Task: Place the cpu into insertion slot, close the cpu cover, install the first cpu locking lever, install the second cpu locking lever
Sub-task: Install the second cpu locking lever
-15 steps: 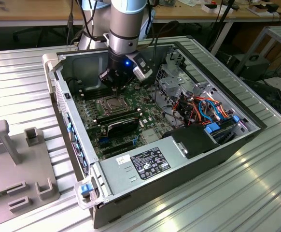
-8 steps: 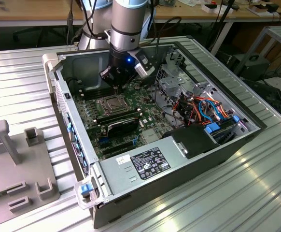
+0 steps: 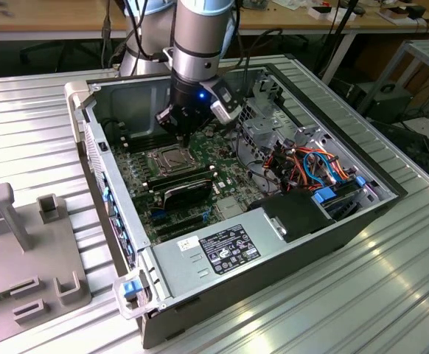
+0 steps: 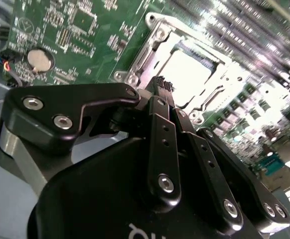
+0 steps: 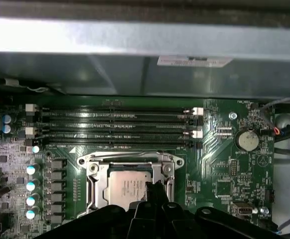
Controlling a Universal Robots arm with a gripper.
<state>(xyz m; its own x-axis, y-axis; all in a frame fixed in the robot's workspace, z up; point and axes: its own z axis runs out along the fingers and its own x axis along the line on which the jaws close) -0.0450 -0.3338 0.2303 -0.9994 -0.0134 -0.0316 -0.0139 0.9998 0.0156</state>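
Both fingers of the gripper are pressed together, holding nothing, their tips just above the cpu. The cpu lies seated in the insertion slot, with the cpu cover closed around it. The green motherboard sits inside an open computer case

exterior view: high, off to one side, looks down into open grey computer case on ribbed metal worktop | both wrist views: close above green motherboard, past black gripper | shared: square metal-rimmed insertion slot
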